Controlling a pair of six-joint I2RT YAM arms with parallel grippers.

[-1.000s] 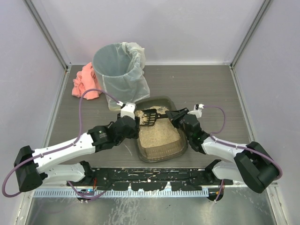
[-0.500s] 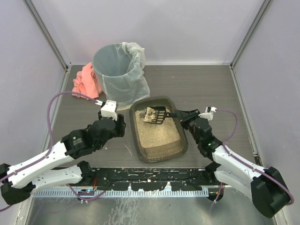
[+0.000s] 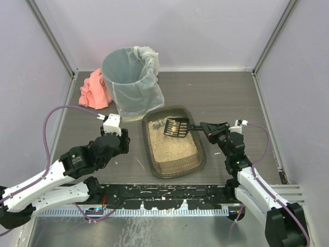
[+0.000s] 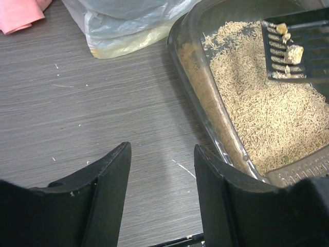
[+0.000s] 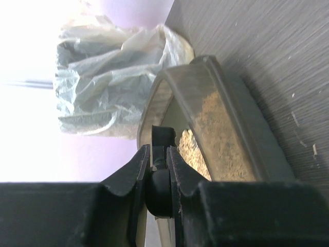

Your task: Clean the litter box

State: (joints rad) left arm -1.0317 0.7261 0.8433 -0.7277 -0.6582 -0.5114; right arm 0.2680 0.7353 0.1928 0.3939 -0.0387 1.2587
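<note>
The litter box (image 3: 175,163), a shallow dark tray of beige litter, lies mid-table. A black slotted scoop (image 3: 176,127) hovers over its far end and carries a few clumps. My right gripper (image 3: 205,127) is shut on the scoop's handle (image 5: 163,136) at the tray's right rim (image 5: 226,103). My left gripper (image 3: 125,144) stands open and empty over bare table, left of the tray. In the left wrist view, its fingers (image 4: 110,175) frame the wood beside the tray wall (image 4: 205,103), with the scoop (image 4: 293,49) at upper right.
A round grey bin (image 3: 131,77) with a clear liner (image 4: 123,20) stands just behind the tray's far left corner. A pink cloth (image 3: 94,88) lies left of the bin. Pale side walls enclose the table. Stray litter grains dot the wood.
The left arm has drawn back left, away from the tray's rim. The right arm has pulled right and straightened, and the scoop with its clumps has shifted right over the tray.
</note>
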